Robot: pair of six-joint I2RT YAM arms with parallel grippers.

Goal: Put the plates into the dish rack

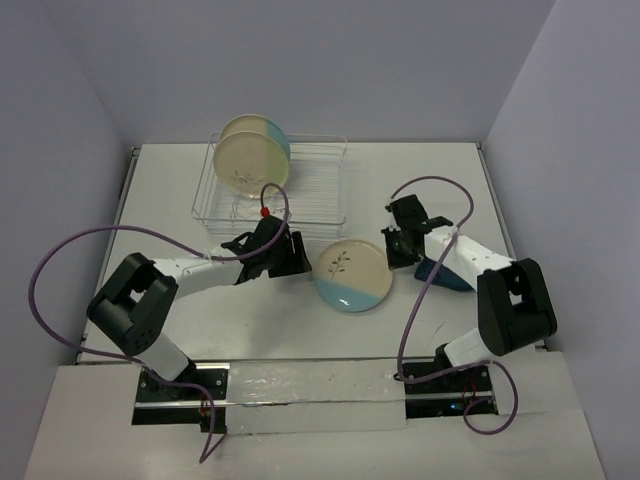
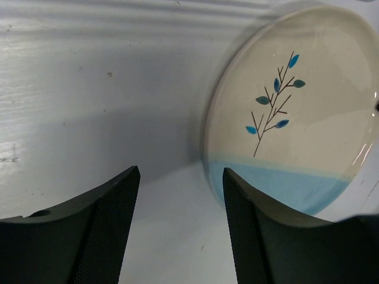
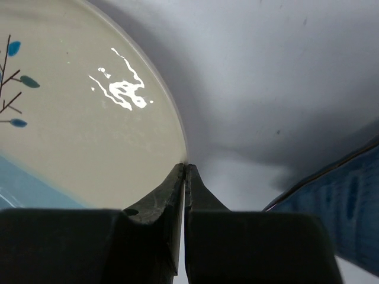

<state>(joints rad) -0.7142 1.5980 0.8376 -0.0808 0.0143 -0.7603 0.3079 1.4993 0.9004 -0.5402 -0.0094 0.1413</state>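
Plate (image 1: 350, 276) with a sprig motif and a light-blue segment is seen held up off the surface (image 1: 440, 180) by its right rim, just in front of the rack (image 1: 320, 192) and between the two arms. Because it is held up, its left rim is offered for a pinch, and the arrangement of the hands is judged to answer that. The right hand (image 3: 185, 167) is closed on the plate's right rim and holds it. The left hand (image 2: 180, 173) is held low at the opposite rim with its jaws apart and nothing between them; the plate is seen just beyond one finger, not yet within the gap. A grip on the rim is judged to be the step in hand. Two plates (image 1: 252, 152) are already stood upright at the left end of the rack, so the slots to their right are left for the rest. A blue plate (image 1: 447, 276) lies on the surface under the right arm, close beside the sprig plate, and could be knocked if the latter is moved that way. A cable (image 1: 275, 195) is looped above the left wrist, near the rack's front edge, where it might catch on the wires.
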